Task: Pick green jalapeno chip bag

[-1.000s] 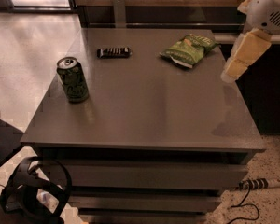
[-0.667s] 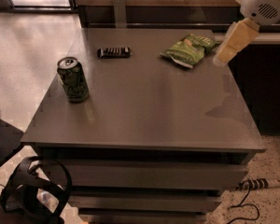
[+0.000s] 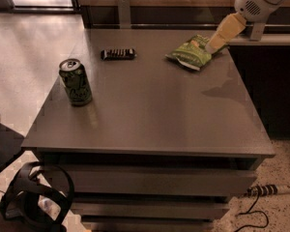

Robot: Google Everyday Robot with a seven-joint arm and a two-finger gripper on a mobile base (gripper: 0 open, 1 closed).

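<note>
A dim room with a pale floor holds a low grey table (image 3: 159,115) with drawer-like fronts below it. Near its far right corner lies the small, crinkled, glossy light-green chip bag (image 3: 187,57), flat on the table. It lies where it did a second ago. The dark green cylindrical soda can (image 3: 76,82) stands upright near the left edge. A flat black remote-like bar (image 3: 118,53) lies beyond the can, well apart from the bag. Neither has shifted.

What has changed is the arm. Its pale yellowish tool (image 3: 211,46) hung off the right edge of the table a second ago, clear of the bag. It has since swung inward and toward the back, and its tip now sits at the bag's far right end, overlapping the bag's edge in this view. It does not touch the foil but hovers well above it. Whether the tool is apart or together I cannot tell.

I judge the approach to be still under way. The arm has gone to the correct item and not the can, but nothing shows a grasp yet, and the bag is not lifted. Thin, slippery foil may slide or crumple under a closing pinch.
</note>
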